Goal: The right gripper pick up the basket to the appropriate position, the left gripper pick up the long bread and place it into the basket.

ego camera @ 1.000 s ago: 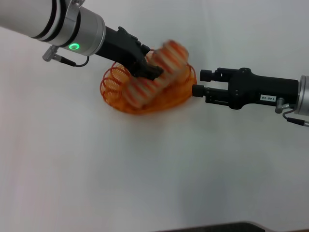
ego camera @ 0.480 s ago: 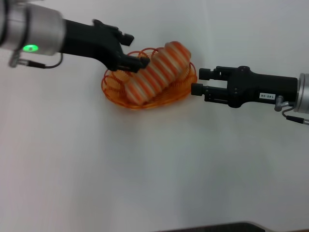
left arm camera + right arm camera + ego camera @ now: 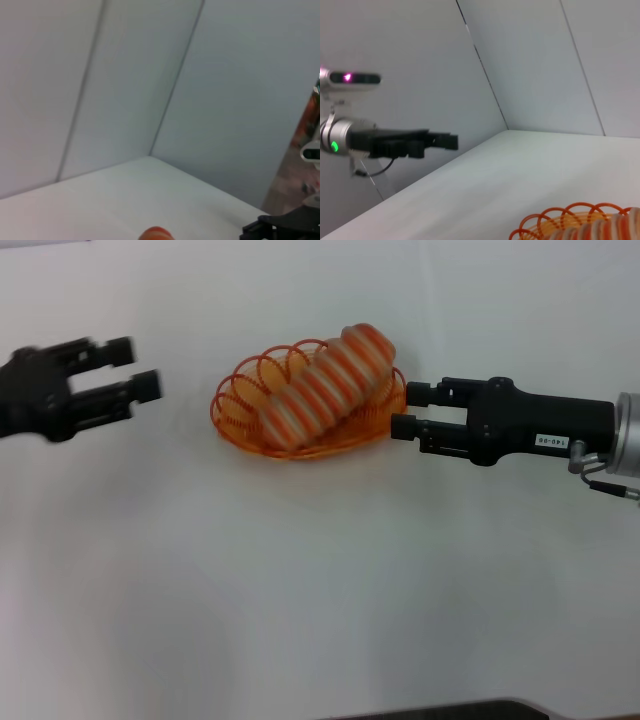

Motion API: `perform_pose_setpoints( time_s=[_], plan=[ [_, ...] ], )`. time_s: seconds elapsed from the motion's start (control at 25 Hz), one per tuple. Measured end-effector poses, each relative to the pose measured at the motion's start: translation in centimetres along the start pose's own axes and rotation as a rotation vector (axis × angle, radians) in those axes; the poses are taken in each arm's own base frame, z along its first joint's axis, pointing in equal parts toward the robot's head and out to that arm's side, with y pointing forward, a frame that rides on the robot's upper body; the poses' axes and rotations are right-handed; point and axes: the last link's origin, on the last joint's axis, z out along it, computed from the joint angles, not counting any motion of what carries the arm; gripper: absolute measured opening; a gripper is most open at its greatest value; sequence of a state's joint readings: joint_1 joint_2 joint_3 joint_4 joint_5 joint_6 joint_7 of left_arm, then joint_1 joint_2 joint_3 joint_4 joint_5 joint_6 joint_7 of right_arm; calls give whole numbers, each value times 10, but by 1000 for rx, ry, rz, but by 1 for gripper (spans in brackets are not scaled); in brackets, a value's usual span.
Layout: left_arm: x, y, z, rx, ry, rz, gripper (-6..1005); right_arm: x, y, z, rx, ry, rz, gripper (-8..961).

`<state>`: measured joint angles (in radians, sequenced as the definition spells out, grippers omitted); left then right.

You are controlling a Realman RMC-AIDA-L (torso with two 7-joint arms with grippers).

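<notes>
The long bread [image 3: 325,390], striped orange-red and cream, lies slantwise in the orange wire basket [image 3: 232,405] on the white table, its far end resting over the rim. My left gripper [image 3: 135,367] is open and empty, well to the left of the basket. My right gripper [image 3: 410,410], with the white label, is open, its fingertips at the basket's right rim. The right wrist view shows the basket rim [image 3: 560,220], a bit of bread [image 3: 607,230] and the left gripper [image 3: 451,142] farther off. The left wrist view shows the bread's tip [image 3: 156,234].
The white table [image 3: 320,580] spreads out bare in front of the basket. A dark edge [image 3: 450,710] runs along the table's near side. Pale walls [image 3: 150,75] stand behind the table in the wrist views.
My left gripper has let go of the bread and drawn back to the left, away from the basket. The bread now rests in the basket. My right gripper has edged slightly left.
</notes>
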<state>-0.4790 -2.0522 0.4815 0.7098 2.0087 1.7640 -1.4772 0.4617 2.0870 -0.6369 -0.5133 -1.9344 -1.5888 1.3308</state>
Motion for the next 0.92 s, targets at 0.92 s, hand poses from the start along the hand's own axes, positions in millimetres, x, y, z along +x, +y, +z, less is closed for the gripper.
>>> perform_pose_setpoints(
  time_s=[0.92],
  plan=[
    [-48,9,-30,110,-27,-86,688,-1,5,6,-32,-29,9,626]
  ],
)
